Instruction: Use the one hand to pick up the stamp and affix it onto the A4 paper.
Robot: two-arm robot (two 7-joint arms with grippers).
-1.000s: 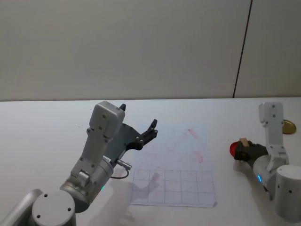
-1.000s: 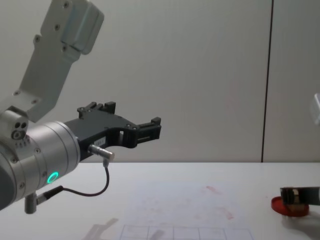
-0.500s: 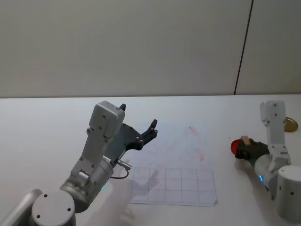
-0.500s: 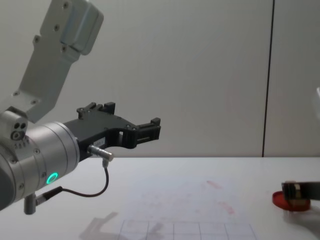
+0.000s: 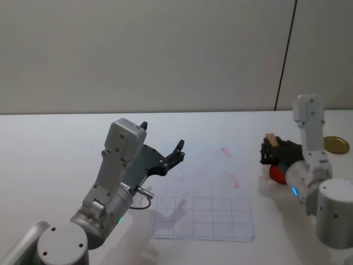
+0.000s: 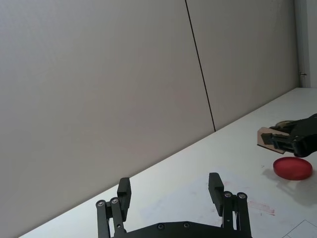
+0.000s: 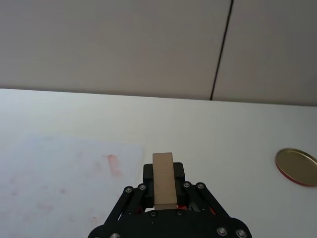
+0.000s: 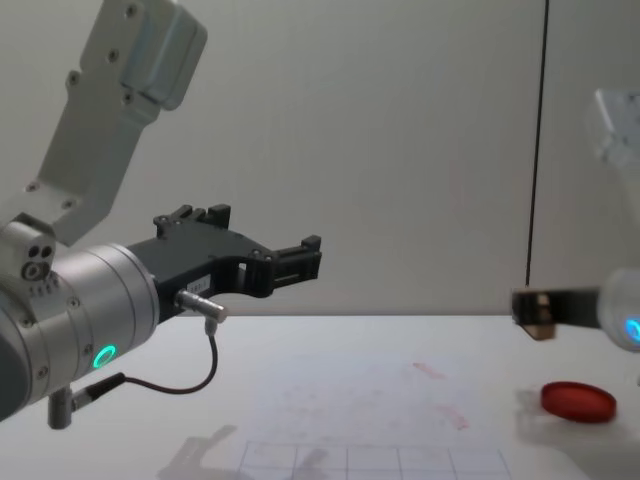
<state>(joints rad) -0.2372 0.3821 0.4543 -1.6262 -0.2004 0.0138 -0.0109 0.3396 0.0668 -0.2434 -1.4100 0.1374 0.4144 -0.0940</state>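
We had raised our right hand, clamped on the stamp, off the ink pad beneath; inked, it could go to the A4 paper on its left. Our left hand hung spread, idle.

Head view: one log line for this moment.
right claw shut on small tan wooden stamp block, airborne beside round red ink pad | white A4 paper: faint red smudges | left claw open, idle

A flat round red ink pad lies on the white tabletop. A round gold lid lies farther right, apart from it. Behind, a grey wall carries a dark vertical seam.
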